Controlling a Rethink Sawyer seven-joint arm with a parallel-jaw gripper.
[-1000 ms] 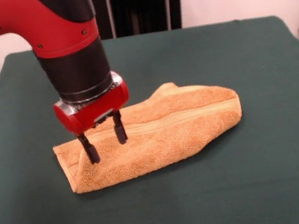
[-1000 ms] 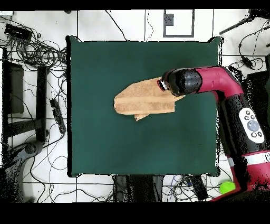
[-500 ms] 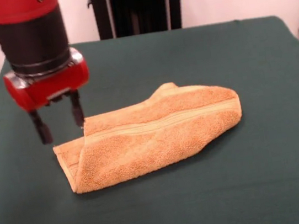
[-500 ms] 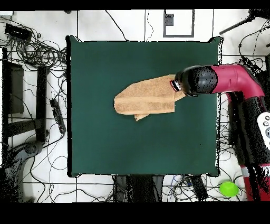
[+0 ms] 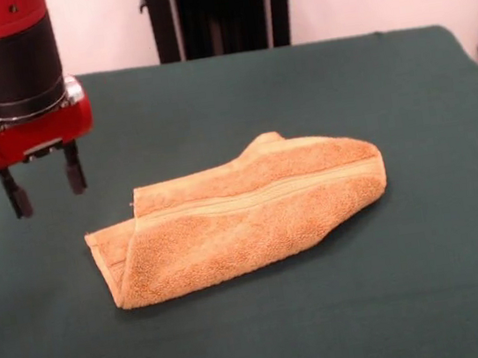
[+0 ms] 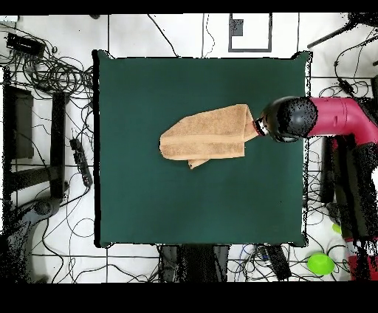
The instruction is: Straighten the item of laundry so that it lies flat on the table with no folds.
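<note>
Gripper (image 5: 44, 189), fingers apart and empty, hangs clear beside the folded terry towel (image 5: 245, 218), probably lining up an edge grasp.

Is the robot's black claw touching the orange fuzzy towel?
Apart. In the front view the black-fingered gripper hangs open above the dark green table, with green cloth showing between it and the folded tan-orange terry towel.
</note>
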